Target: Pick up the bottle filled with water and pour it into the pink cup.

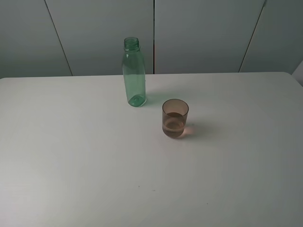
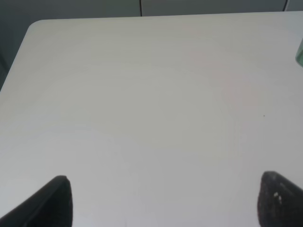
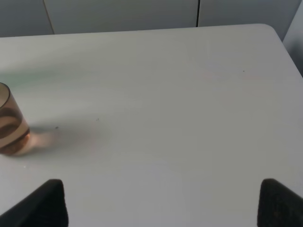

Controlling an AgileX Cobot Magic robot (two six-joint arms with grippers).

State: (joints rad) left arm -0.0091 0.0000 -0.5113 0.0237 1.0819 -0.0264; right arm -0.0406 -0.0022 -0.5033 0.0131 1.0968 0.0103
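The green-tinted, uncapped bottle [image 1: 133, 73] stands upright at the back middle of the white table [image 1: 71, 156]. A sliver of it shows at the edge of the left wrist view [image 2: 299, 52]. The pink cup [image 1: 175, 118] stands upright in front of it and to its right, apart from it, with some liquid in its lower half. It also shows in the right wrist view [image 3: 10, 125]. My left gripper [image 2: 165, 203] is open and empty, well short of the bottle. My right gripper [image 3: 161, 203] is open and empty, away from the cup. Neither gripper shows in the exterior high view.
Grey wall panels [image 1: 199, 33] rise behind the table's far edge. The table's rounded far corners show in the wrist views [image 2: 35, 26] [image 3: 272, 29].
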